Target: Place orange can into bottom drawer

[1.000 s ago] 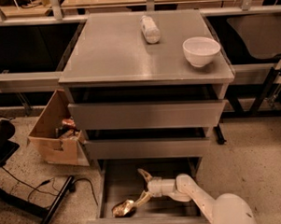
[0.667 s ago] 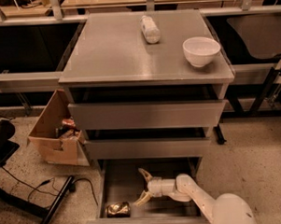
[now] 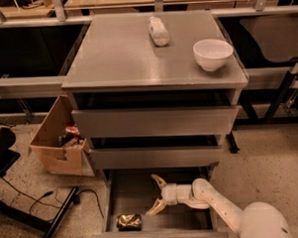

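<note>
Near left in the drawer [image 3: 133, 191], the can [image 3: 129, 221] lay beside the wide-open, empty gripper [image 3: 156, 194], which could knock it rolling when leaving.

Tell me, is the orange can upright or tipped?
Tipped: the orange can lies sideways in the bottom drawer, near its front. The end effector sits open beside it, apart.

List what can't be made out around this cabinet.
All in the camera view:
- orange can, front left of the bottom drawer: label too dim and blurred to read.
- top drawer and middle drawer: insides hidden in shadow under the cabinet top.
- cardboard box: contents mostly behind its walls.
- arm behind the open gripper in the drawer: cut off by the bottom edge.
</note>
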`<act>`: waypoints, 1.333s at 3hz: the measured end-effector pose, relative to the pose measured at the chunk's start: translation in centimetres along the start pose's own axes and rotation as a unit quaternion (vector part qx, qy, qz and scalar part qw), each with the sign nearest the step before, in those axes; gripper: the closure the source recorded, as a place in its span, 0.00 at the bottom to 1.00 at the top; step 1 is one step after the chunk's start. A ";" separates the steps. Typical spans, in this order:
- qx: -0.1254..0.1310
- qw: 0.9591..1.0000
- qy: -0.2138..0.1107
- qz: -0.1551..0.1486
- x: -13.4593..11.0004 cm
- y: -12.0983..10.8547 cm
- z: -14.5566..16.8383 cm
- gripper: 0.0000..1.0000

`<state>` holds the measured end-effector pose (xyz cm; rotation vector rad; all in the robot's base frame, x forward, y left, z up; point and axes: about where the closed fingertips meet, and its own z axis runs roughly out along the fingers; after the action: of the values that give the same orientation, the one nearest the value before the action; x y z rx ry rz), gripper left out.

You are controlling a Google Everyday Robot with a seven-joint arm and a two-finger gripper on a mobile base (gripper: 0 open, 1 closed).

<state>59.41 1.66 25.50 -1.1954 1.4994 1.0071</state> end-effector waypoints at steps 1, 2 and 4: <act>0.013 0.998 0.060 0.005 -3.1 0.3 -6.4 0.00; 0.009 0.990 0.132 0.039 -5.7 2.7 -12.1 0.00; -0.028 0.948 0.314 0.055 -13.7 9.1 -11.7 0.00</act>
<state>49.66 -5.00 41.87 -1.5798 2.0561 0.7741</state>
